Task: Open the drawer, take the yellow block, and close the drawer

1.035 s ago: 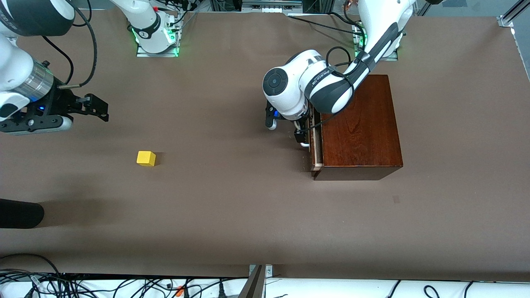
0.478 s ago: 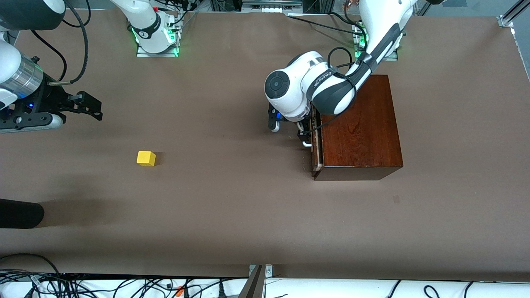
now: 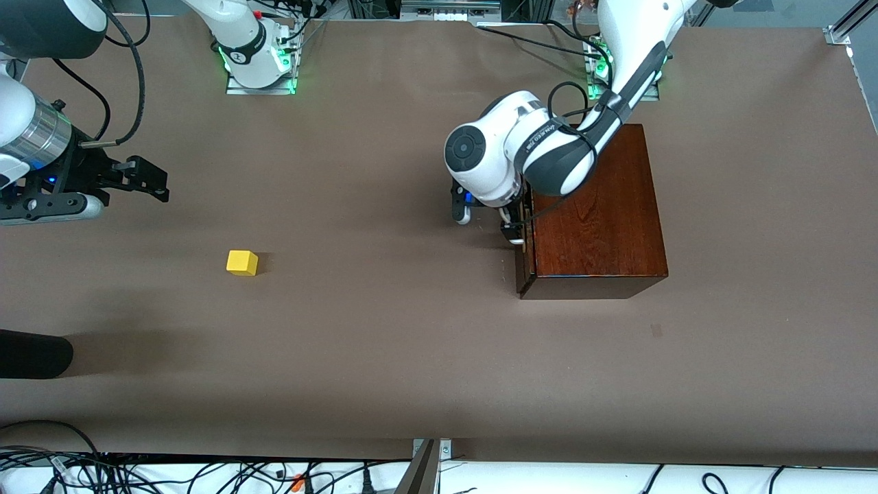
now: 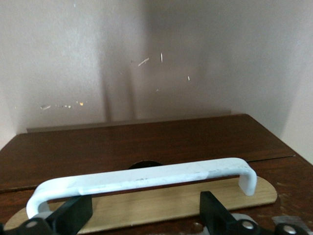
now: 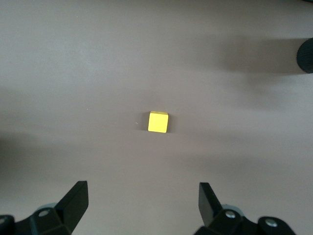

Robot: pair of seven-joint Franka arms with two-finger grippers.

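Brown tabletop is lying under my spread right gripper (image 5: 139,205); the light, rigid block (image 5: 158,122) sits ahead, graspable by its flat sides. My left gripper (image 4: 142,215), fingers apart, is straddling the stiff handle (image 4: 146,179) of the drawer (image 3: 523,237).

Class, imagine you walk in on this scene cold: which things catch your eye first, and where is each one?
Most striking is the wooden box at the left arm's end of the table, with the left claw at the white handle of its drawer, fingers open. Next is the yellow block, alone on the brown table toward the right arm's end. The right claw hangs open in the air.
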